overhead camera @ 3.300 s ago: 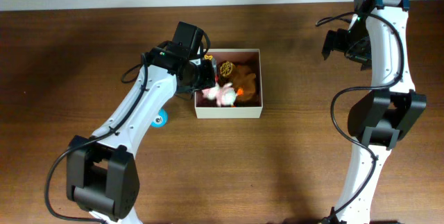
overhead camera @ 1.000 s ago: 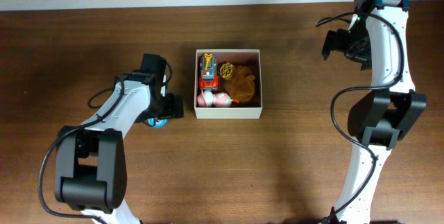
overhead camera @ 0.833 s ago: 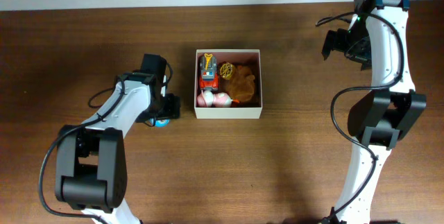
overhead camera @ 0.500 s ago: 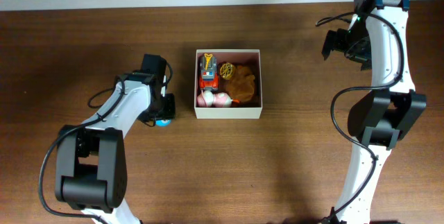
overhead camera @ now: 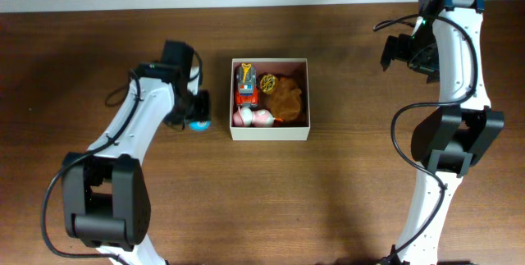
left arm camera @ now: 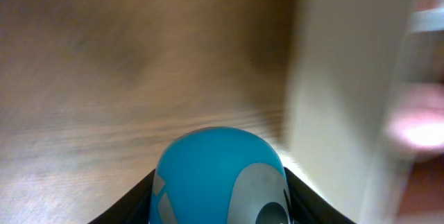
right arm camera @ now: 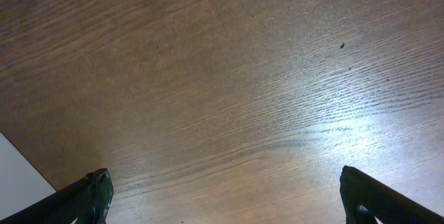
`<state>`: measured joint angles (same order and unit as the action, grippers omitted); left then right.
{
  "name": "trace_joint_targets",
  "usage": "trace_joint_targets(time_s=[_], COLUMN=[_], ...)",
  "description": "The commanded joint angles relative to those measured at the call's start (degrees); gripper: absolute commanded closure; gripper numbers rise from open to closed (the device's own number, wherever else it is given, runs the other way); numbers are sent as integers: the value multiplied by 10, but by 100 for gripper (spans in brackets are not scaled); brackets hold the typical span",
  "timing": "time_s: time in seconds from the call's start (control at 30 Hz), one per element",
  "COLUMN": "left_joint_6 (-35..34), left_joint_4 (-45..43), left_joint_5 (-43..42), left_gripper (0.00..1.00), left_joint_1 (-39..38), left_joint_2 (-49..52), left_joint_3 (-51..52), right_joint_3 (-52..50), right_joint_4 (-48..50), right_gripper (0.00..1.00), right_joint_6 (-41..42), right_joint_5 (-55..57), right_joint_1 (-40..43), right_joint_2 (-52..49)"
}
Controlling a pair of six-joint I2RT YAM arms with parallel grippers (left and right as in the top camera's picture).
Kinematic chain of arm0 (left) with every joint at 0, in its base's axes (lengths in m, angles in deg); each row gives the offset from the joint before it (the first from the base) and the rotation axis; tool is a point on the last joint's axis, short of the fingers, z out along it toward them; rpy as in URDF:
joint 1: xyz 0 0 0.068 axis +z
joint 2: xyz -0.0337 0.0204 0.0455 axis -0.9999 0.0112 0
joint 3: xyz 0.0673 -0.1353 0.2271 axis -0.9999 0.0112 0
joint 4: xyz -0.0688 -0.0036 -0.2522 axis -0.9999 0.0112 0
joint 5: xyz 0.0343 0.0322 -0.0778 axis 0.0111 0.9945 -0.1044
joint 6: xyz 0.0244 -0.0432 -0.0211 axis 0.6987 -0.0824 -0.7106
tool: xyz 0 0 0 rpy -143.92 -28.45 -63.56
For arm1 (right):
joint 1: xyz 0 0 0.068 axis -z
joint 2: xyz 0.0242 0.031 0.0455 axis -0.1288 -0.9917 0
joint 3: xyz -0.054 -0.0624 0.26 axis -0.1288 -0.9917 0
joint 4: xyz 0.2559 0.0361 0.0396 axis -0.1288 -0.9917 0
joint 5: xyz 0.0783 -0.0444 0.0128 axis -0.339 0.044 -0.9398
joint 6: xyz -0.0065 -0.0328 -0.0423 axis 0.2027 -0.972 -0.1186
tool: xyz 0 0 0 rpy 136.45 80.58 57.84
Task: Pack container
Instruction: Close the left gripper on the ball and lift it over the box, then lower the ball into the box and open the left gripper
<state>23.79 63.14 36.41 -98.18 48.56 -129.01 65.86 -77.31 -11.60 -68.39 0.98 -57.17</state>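
Packing looks nearly finished; container (overhead camera: 271, 132) sits on the table (overhead camera: 344, 191) holding a red toy truck (overhead camera: 247, 86), a brown plush (overhead camera: 286, 96) and a pink-white toy (overhead camera: 254, 118); left hand (overhead camera: 194, 115) pinches a blue toy (left arm camera: 218, 172) just beside the container's left wall, not yet inside; right hand (right arm camera: 225, 186) hangs spread, well apart.

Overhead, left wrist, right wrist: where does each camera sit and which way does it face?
Overhead: above the table, looking straight down at the box; both arms show.
Left wrist: on the left arm, looking along the left pincer at the blue toy it grips; finger edges show.
Right wrist: on the right arm, looking down at bare wood; the open right pincer shows its tips.
Shared: overhead and left wrist both show the toy beside the box's wall.
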Motion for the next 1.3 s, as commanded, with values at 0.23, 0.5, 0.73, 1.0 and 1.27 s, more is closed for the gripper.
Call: trace_joint_targets(time_s=[0.23, 0.5, 0.73, 1.0, 1.27], left_joint_6=[132, 177, 177, 177, 161], left_joint_4=[2, -26, -45, -62, -71], left_joint_5=[-218, -129, -71, -72, -74], left_gripper=[51, 51, 51, 0, 0], left_joint_1=[-25, -92, -125, -125, -125], left_joint_2=[0, 12, 50, 92, 91], left_joint_3=[-129, -129, -129, -129, -129], right_joint_3=[-2, -2, -2, -2, -2], right_joint_4=[0, 0, 0, 0, 0], right_gripper=[1, 1, 1, 1, 1], right_joint_6=[7, 7, 7, 7, 7], right_joint_5=[7, 7, 7, 7, 7], right_joint_1=[-1, -1, -1, -1, -1], right_joint_2=[-2, -2, -2, -2, -2])
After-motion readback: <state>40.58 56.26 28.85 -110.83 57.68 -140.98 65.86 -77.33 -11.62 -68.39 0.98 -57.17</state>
